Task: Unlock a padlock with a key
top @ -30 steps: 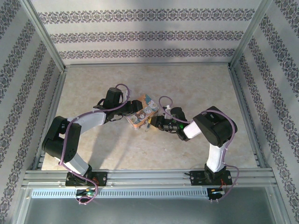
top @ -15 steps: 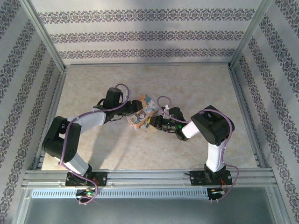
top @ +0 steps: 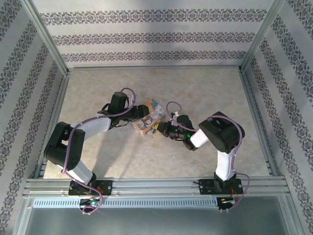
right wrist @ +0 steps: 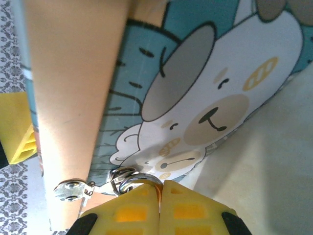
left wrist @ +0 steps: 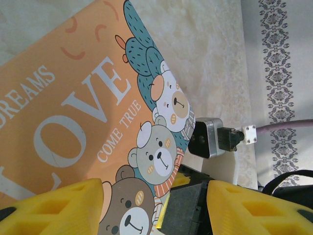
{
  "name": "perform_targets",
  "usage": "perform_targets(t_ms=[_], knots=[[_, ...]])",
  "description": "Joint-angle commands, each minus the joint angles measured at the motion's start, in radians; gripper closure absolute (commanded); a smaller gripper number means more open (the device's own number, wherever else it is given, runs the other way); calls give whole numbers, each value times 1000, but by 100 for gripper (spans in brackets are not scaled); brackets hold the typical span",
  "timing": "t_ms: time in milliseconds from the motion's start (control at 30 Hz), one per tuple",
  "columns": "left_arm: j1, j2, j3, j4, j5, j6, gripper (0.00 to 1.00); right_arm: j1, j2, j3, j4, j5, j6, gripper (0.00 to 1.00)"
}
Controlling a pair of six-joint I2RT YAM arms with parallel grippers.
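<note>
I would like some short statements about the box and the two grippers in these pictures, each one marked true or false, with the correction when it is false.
1. The box has "LOVE" printed on its orange face. True.
2. The box shows cartoon bears. True.
3. The right gripper has its yellow fingers spread wide apart. False: they are pressed together, at a small metal ring on the box edge.
4. The left gripper has blue fingers. False: they are yellow.
5. The two arms meet at the box in the top view. True.

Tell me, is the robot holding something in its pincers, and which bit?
The right pincer is pinched shut at a silvery ring by the bear box; what it grips is hidden. The left pincer straddles that box, grip unclear.
</note>
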Motion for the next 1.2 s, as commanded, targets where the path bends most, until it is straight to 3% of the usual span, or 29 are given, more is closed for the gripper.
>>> perform_targets(t_ms=[0, 433, 800, 967, 1167], knots=[[1, 31, -36, -68, -23, 13, 42, 6, -7, -17, 114, 72, 55, 96], [1, 38, -51, -53, -22, 7, 41, 43, 5, -35, 152, 257, 229, 100], [0, 21, -46, -44, -13, 5, 38, 59, -47, -63, 115, 369, 236, 100], [0, -28, -42, -33, -18, 7, 34, 60, -158, -119, 28, 425, 172, 100], [2, -130, -35, -64, -51, 42, 28, 61, -426, -111, -322, 466, -10, 100]])
